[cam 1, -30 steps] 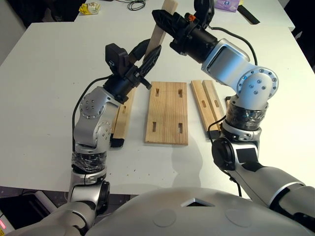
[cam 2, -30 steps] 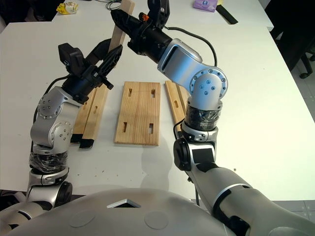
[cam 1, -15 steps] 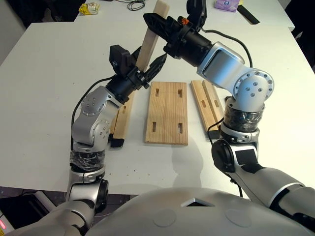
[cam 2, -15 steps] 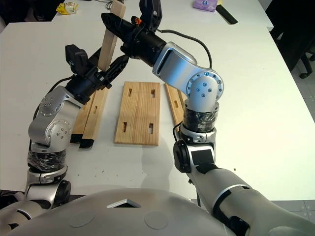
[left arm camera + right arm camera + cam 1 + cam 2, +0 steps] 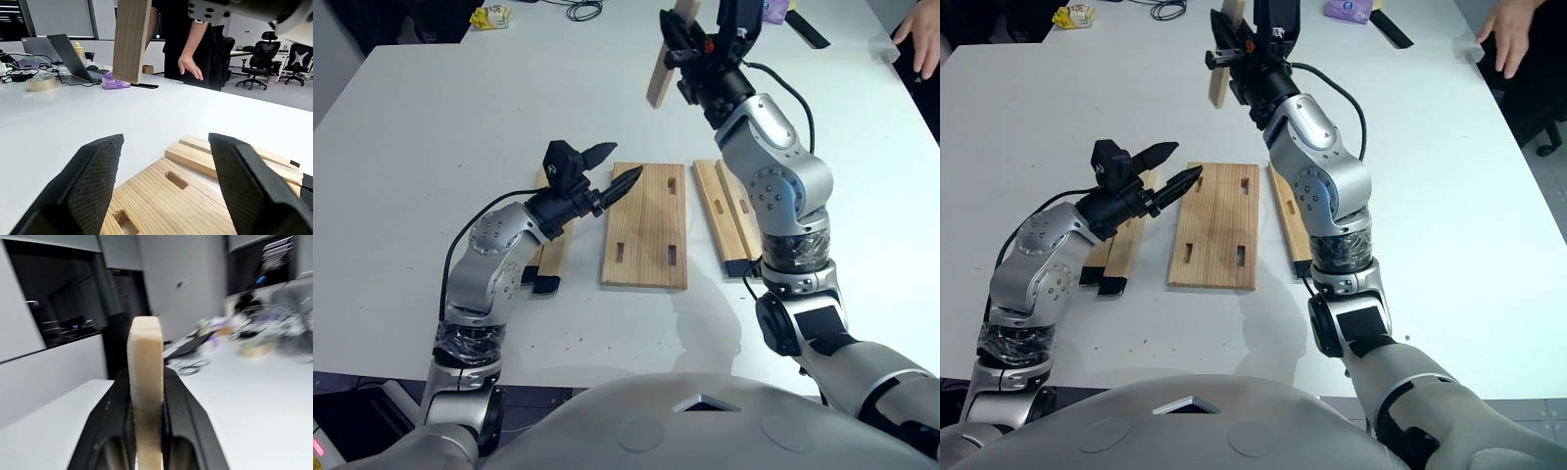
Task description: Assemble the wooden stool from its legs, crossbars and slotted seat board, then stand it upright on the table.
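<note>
Pinching the wooden leg (image 5: 659, 86), right claw (image 5: 145, 391) holds it aloft.

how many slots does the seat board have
4, all in the seat board: far-left slot beside the left gripper tip, far-right slot, near-left slot, near-right slot. The far-left one is partly hidden in the eye views.

No readable text, number or sign on the slotted seat board (image 5: 645, 224) or the wooden leg (image 5: 659, 78) raised beyond it. Print on the yellow packet (image 5: 492, 15) and purple packet (image 5: 1347, 10) far behind the board too small to tell.
</note>
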Robot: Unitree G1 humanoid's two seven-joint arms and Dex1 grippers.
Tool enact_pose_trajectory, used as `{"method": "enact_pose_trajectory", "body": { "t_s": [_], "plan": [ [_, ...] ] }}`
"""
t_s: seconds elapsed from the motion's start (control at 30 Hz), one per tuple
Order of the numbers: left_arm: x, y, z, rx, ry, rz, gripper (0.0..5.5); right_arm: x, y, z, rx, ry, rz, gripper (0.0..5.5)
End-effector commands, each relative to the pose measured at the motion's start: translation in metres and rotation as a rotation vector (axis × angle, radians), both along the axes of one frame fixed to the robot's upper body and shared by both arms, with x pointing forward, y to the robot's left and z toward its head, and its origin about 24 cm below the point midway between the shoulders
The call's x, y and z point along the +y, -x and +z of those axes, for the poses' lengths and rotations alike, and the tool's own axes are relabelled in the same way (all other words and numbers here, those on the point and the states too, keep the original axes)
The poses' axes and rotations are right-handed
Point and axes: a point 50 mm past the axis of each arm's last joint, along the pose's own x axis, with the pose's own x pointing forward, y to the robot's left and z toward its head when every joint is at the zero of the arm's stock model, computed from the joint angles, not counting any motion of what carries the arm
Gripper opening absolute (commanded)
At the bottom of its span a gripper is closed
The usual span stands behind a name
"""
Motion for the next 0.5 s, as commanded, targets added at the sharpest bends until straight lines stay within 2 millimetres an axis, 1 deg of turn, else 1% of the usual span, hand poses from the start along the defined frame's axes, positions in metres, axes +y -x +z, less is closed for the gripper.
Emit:
{"method": "enact_pose_trajectory", "body": {
  "t_s": [0.03,0.07,0.13,0.23,0.4,0.5],
  "plan": [
    [0.022,0.000,0.017,-0.052,0.083,0.158,3.21,-0.058,0.002,-0.036,0.063,0.204,-0.223,0.42],
    [0.027,0.000,0.020,-0.067,0.108,0.199,3.21,-0.066,0.004,-0.042,0.074,0.241,-0.250,0.42],
    [0.036,0.001,0.028,-0.095,0.159,0.278,3.21,-0.078,0.009,-0.047,0.110,0.253,-0.291,0.42],
    [0.048,0.006,0.035,-0.126,0.230,0.402,3.21,-0.087,0.013,-0.046,0.162,0.241,-0.270,0.42],
    [0.061,0.014,0.030,-0.123,0.242,0.522,3.21,-0.095,0.025,-0.030,0.224,0.191,-0.189,0.42],
    [0.065,0.023,0.025,-0.117,0.244,0.584,3.21,-0.102,0.031,-0.026,0.282,0.172,-0.163,0.42]
  ]
}}
